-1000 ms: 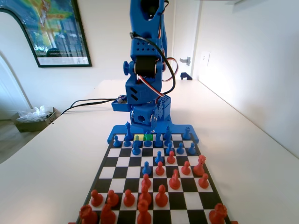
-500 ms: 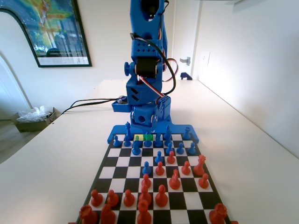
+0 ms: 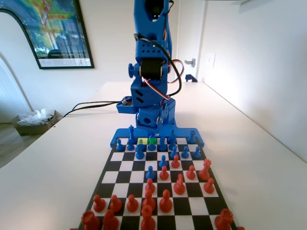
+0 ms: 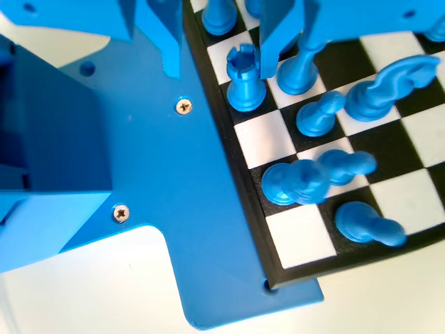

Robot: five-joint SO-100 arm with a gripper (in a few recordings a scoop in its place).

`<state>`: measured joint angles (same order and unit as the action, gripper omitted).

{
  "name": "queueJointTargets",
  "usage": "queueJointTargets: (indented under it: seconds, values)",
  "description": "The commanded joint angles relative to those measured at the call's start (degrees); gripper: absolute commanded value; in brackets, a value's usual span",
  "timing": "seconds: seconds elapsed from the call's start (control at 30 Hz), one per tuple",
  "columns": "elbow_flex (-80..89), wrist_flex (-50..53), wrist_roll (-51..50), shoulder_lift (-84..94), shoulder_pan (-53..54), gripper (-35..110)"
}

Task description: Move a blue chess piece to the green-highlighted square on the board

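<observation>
Slightly shifted since before, the gripper (image 4: 215, 42) hangs open over the blue rook (image 4: 245, 78), untouched

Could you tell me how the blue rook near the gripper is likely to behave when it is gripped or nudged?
The blue rook looks like rigid moulded plastic, so probably stiff and light. Its round base seems wide for its height, so it likely stands steadily. Blue neighbours crowd it, so a sideways nudge from the gripper could tip one.

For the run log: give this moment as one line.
tool: low over back row, a jaw either side of blue rook, grip unclear | green square: blue rook on it | board: blue pieces far end, red near
</observation>
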<state>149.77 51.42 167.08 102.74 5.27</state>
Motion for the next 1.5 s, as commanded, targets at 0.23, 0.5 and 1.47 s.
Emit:
queueJointTargets:
  seconds: [0.23, 0.5, 1.47]
  values:
    - [-6.7, 8.7, 4.3, 5.2, -1.0, 13]
    - [-10.5, 17.1, 2.6, 10.2, -2.8, 12]
    - [-30.7, 36.4, -55.4, 44.6, -14.9, 1]
